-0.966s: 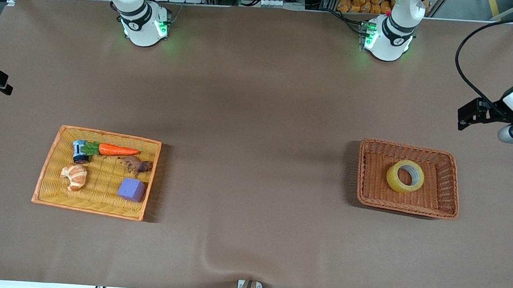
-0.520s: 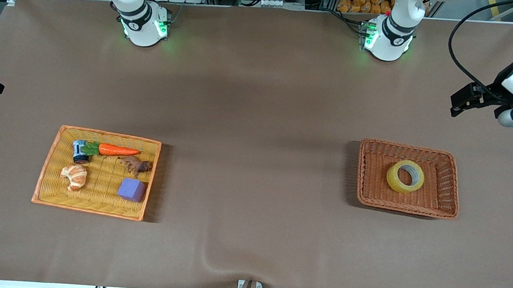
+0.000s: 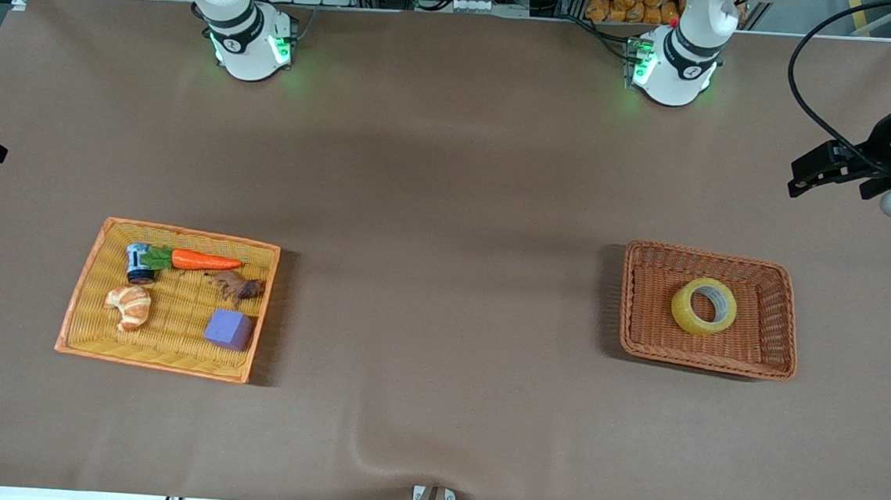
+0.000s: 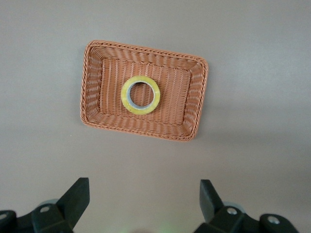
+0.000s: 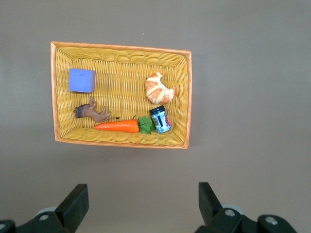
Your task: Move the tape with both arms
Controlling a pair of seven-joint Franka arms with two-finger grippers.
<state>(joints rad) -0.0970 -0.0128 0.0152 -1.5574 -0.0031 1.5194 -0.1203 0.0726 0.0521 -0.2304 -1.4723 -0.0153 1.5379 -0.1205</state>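
Lying alone in brown basket (image 3: 777, 328): tape (image 3: 703, 306).

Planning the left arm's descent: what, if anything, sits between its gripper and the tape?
Nothing visible. The tape lies alone in the brown basket, with only bare table between it and the open left gripper.
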